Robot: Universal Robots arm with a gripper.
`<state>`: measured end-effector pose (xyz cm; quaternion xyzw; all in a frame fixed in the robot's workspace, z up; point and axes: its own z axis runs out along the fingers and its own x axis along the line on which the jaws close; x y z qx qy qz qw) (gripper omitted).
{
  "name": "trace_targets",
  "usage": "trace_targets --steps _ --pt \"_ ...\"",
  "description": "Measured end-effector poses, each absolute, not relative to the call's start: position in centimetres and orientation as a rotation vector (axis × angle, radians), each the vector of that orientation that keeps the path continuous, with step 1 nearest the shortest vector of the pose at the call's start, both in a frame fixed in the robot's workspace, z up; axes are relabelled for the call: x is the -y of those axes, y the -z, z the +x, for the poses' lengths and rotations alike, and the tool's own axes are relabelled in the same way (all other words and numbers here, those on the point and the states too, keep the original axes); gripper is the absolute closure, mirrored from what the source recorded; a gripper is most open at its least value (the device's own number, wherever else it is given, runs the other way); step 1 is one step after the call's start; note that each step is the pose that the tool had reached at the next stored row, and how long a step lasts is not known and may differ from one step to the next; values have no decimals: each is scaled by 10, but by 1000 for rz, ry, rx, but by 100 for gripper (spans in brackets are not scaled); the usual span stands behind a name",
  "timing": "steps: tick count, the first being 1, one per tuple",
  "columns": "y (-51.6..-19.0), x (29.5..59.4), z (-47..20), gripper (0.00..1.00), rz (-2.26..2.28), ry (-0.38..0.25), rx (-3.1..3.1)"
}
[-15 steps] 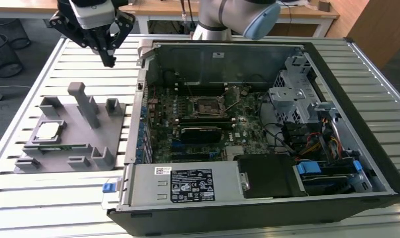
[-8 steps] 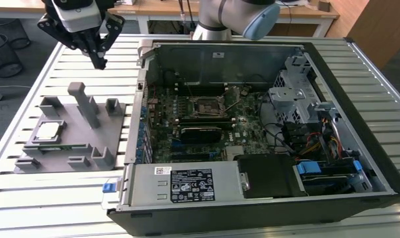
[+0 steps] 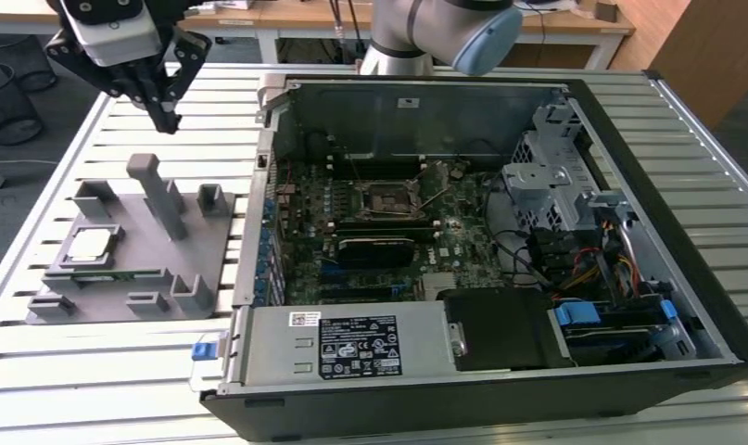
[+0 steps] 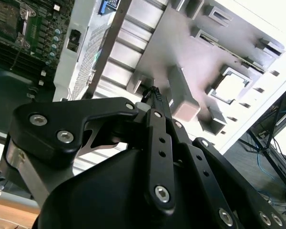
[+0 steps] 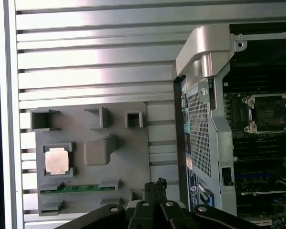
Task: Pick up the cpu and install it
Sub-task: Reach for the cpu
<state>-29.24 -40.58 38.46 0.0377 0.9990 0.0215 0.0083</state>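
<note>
Cpu point(image 3: 89, 244) rests in grey tray point(image 3: 133, 260); hand point(image 3: 166, 120) hovers nearby, apparently closed, empty.

an open computer case point(image 3: 411, 107) lies on the slatted table point(image 3: 102, 371), beside a grey fixture point(image 3: 151, 271).

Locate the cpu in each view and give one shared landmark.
Exterior view: cpu in a square pocket of the grey fixture, at the exterior view's left, outside the computer case.
First wrist view: cpu in that pocket, beside the tall post.
Second wrist view: cpu in that pocket, next to the post.
Shared landmark: the tall post.
</note>
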Motion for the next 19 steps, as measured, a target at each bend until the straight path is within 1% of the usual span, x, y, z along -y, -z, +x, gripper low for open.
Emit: trace_targets --steps 10,19 --pt "-379 406 -308 89 60 -67 -3130" --pt "-376 406 -336 89 59 -68 -3131"
